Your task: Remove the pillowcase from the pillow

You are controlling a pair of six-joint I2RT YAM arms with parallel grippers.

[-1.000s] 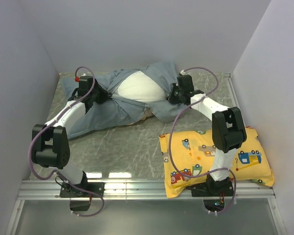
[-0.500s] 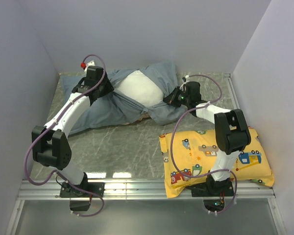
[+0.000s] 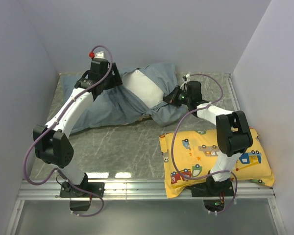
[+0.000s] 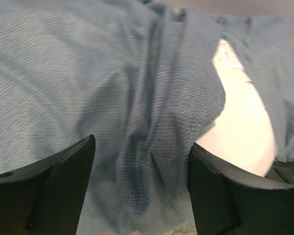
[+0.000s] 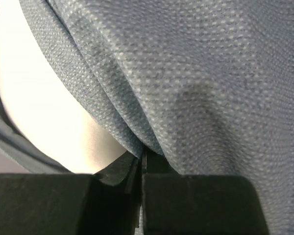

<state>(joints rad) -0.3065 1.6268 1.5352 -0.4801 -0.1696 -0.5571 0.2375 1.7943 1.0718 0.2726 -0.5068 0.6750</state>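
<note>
The table [image 3: 132,147] is carrying the pillowcase [image 3: 108,107], which is sprawling beneath and ahead of both end effectors, with the pillow [image 3: 143,87] bulging out of its opening between them. The left end effector [image 4: 142,193] is hovering with its jaws apart, a ridge of cloth lying directly below the gap and white pillow showing just to its right. The right end effector [image 5: 142,164] is clamping a fold of the pillowcase, pillow sitting to its left. Doing this well probably means the left one pinching cloth only, never pillow, while the right is holding its fold taut.
</note>
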